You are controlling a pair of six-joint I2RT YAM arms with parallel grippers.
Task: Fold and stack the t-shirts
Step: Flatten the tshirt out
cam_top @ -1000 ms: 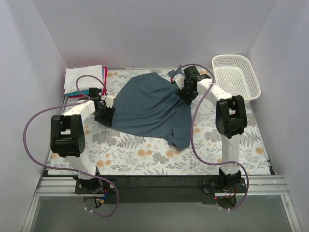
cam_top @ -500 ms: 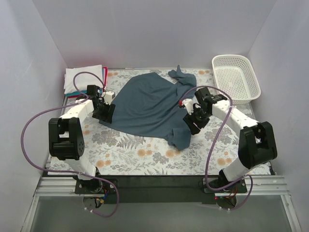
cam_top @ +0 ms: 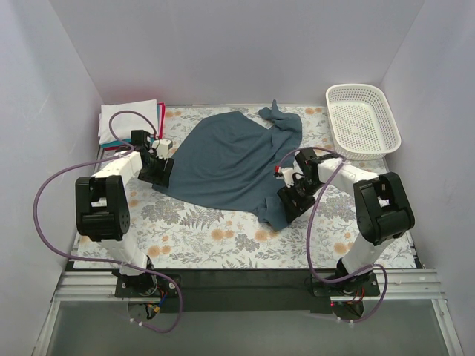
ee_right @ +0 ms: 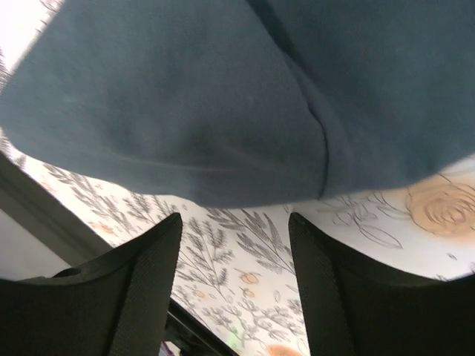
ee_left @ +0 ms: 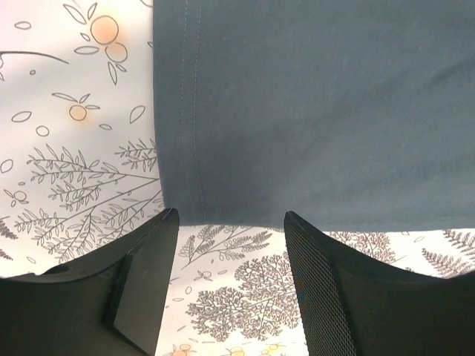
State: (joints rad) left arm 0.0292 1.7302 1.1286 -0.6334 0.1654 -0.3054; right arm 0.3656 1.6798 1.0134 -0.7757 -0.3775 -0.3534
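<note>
The left gripper (cam_top: 159,170) stands released at the left edge of the large dark slate-blue cloth t-shirt (cam_top: 230,159), the right gripper (cam_top: 291,199) released at its near right corner

— What stands in the far right corner of my table?
— A white plastic mesh basket (cam_top: 364,119), oblong, open side up.
— And under it?
— A white table cover printed with orange flowers and grey ferns (cam_top: 223,241). Plain pale lavender walls (cam_top: 237,52) close my three far sides.
</note>
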